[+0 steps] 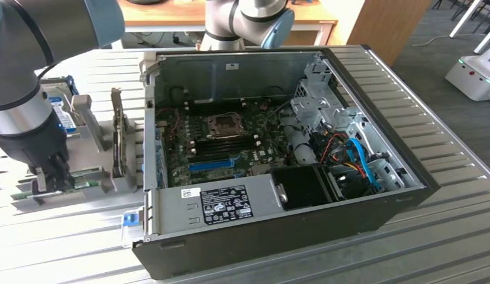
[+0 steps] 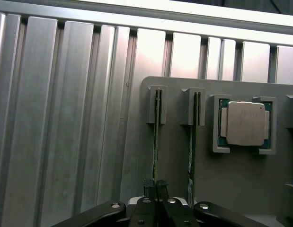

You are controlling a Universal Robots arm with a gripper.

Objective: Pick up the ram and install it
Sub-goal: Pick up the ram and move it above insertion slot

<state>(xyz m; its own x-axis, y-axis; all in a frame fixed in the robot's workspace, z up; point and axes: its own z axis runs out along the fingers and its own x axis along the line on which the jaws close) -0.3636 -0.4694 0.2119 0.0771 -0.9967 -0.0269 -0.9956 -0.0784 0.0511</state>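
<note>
- Gripper (image 2: 156, 186): clamped on ram (image 2: 156, 135), at its edge.
- Ram: upright in holder (image 2: 177, 189) slot, just beside second stick (image 2: 191, 151).
- Holder: at exterior view's left of open case (image 1: 253, 251).

exterior view high over case (image 1: 253, 74), wrist view close above holder (image 2: 241, 184)

A ribbed silver-grey table (image 1: 438, 112) is marked by parallel grooves like stripes. The computer case (image 1: 324, 236) is black outside and bare grey metal inside. At the centre of the exterior view, a dark green motherboard (image 1: 245, 148) is crossed by a bright blue slot (image 1: 209, 164), with blue cables (image 1: 362, 155) to its right. A white label (image 1: 223, 207) is printed in black. The ram (image 2: 156, 137) is green, the gripper (image 2: 156, 185) black, the holder (image 2: 241, 189) plain grey, and the processor (image 2: 244, 123) silver on green.
</note>
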